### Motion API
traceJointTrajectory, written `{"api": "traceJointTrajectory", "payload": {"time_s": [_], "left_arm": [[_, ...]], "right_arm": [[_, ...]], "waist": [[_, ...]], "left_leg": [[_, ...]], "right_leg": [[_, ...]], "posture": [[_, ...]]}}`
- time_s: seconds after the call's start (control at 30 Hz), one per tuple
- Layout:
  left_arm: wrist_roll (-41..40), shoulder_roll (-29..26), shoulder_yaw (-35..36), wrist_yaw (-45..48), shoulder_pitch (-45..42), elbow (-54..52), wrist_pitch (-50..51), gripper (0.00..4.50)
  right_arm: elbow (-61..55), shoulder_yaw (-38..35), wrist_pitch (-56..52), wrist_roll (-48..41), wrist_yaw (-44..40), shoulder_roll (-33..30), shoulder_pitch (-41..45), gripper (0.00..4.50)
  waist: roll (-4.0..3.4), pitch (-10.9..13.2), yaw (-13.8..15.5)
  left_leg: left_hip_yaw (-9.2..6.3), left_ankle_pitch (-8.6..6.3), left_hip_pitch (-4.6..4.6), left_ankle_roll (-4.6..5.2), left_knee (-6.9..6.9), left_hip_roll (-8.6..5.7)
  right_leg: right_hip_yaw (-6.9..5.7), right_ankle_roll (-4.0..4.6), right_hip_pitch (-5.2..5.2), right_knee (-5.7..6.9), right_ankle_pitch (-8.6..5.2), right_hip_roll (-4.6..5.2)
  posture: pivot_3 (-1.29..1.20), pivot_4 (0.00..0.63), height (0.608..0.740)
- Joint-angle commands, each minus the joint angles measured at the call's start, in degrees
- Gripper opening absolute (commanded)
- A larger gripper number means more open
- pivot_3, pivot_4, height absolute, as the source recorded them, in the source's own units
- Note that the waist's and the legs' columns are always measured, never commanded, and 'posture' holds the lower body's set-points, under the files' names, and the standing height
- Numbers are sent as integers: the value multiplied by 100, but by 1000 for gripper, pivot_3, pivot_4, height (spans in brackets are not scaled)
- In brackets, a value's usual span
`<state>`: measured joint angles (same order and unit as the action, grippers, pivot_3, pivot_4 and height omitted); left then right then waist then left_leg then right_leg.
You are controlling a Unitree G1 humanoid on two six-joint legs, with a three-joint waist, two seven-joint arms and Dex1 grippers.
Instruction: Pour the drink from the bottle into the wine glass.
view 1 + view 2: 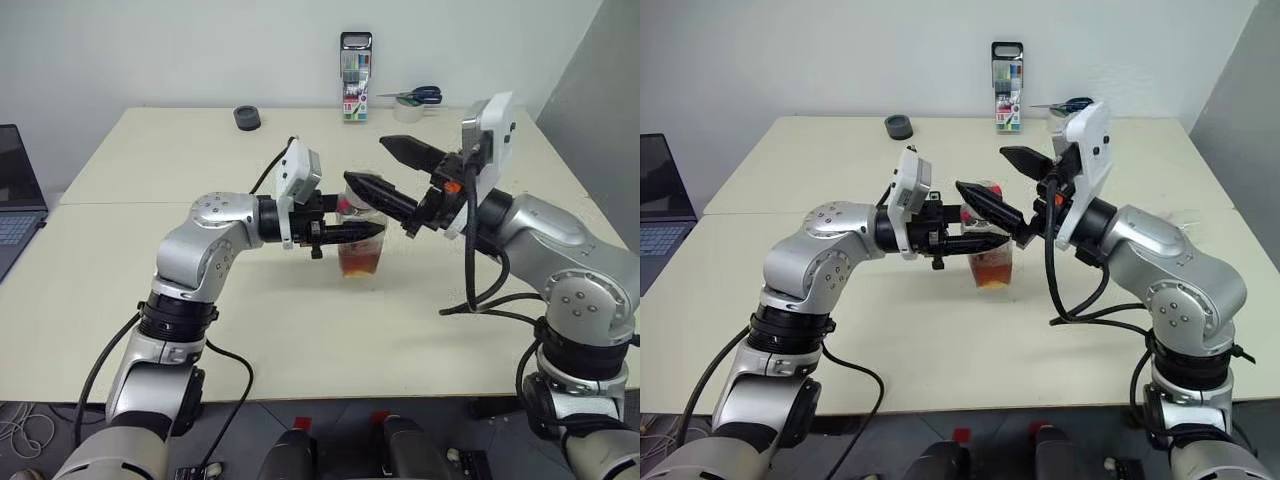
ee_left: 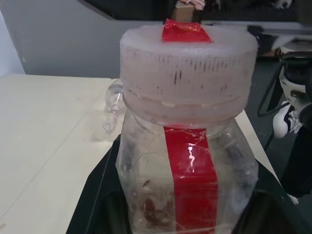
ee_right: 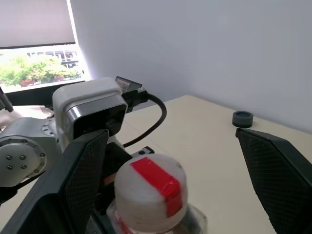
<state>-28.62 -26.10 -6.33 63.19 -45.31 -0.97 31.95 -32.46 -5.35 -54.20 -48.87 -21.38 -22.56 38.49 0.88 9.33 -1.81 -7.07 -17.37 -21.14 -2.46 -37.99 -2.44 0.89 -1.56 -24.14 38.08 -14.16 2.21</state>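
At the centre of the frame the left gripper (image 1: 352,233) is clamped on the bottle (image 1: 360,240), its cap (image 3: 151,189) still on, while the right gripper (image 1: 395,175) gapes wide above it; closing off-centre could glance off the cap and tilt the bottle.

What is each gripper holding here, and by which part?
The left gripper grips the bottle around its body, just below the cap. The right gripper is open above the cap, holding nothing.
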Motion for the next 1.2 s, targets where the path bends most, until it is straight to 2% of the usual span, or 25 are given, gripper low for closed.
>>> {"api": "traceJointTrajectory", "payload": {"time_s": [0.03, 0.47, 0.57, 0.67, 0.77, 0.9, 1.03, 1.2], "left_arm": [[-39, 26, 107, 20, -169, -35, -158, 1814], [19, 75, 127, -70, -131, -32, -232, 1814], [25, 81, 128, -92, -125, -35, -236, 1814], [23, 70, 123, -96, -102, -44, -237, 1814], [27, 60, 119, -85, -89, -41, -242, 1814], [1, 41, 104, -53, -65, -78, -205, 1814], [-74, -17, 70, 122, -172, -71, -93, 1814], [-182, -94, -28, 489, -380, -57, 85, 1814]], "right_arm": [[-259, -81, 15, -327, -69, -56, -20, 4454], [12, 181, 520, 52, -147, -68, -225, 4454], [26, 229, 550, 36, -95, 9, -167, 3906], [40, 254, 582, 81, -132, 15, -136, 2786], [58, 334, 658, 198, -245, -57, -130, 1848], [168, 348, 741, 269, -441, -150, -92, 1836], [606, 369, 610, -43, -1520, -656, 324, 1836], [1927, 1034, 973, 314, -3760, -1365, 1225, 1836]], "waist": [[0, 0, -1], [0, 0, -2], [0, 0, -2], [0, 0, -1], [0, 0, -1], [0, 0, -2], [0, 0, -2], [0, 2, -13]], "left_leg": [[1, 0, 0, 0, 0, 0], [1, 0, 2, 0, 0, 1], [0, 0, 2, 0, 0, 0], [0, 0, 2, 0, 0, 1], [1, 0, 2, 0, 0, 0], [1, 0, 2, 0, 1, 0], [2, 0, 2, 0, 0, -1], [4, -1, 4, 3, 0, -2]], "right_leg": [[1, 0, 0, 1, 0, 0], [0, 0, 1, 1, 0, -4], [0, 0, 1, 1, 0, -4], [0, 0, 1, 1, 0, -4], [0, 0, 1, 0, 0, -4], [-1, 0, 2, 0, 0, -5], [-1, 0, 1, 1, 0, -9], [-5, 0, 6, -2, 0, -19]], "posture": [[0, 150, 740], [0, 150, 740], [0, 150, 740], [0, 150, 740], [0, 150, 740], [0, 150, 740], [0, 150, 740], [0, 150, 740]]}}
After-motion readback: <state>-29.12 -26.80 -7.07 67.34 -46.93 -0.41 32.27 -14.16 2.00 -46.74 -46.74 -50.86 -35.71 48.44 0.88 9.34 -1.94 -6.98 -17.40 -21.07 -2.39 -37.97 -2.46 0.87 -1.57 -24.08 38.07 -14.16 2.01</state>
